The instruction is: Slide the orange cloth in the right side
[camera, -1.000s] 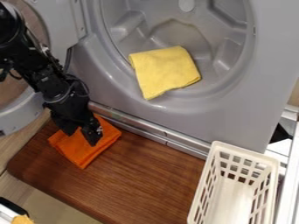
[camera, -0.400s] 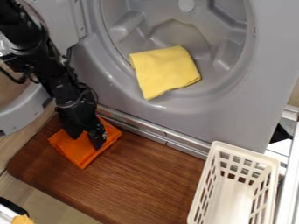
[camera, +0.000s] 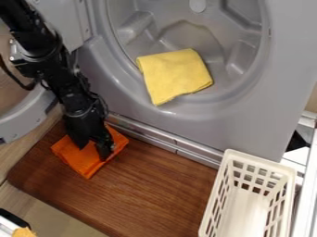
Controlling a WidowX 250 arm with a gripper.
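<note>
A black pincer (camera: 92,149) hangs over the folded orange cloth (camera: 82,159) at the 8 o'clock side of the wooden counter (camera: 155,190), as seen from where I stand. In the past second the arm (camera: 65,85) has swung slightly toward 4 o'clock, taking the pincer with it, while the cloth has held its place. Its two fingers stand apart, orange showing between them, so the slide appears to be still at the lining-up stage. Next should come firm contact and a drag toward 4 o'clock, short of the white basket (camera: 213,199); pressing too lightly could let the fingers skate across the fabric.
</note>
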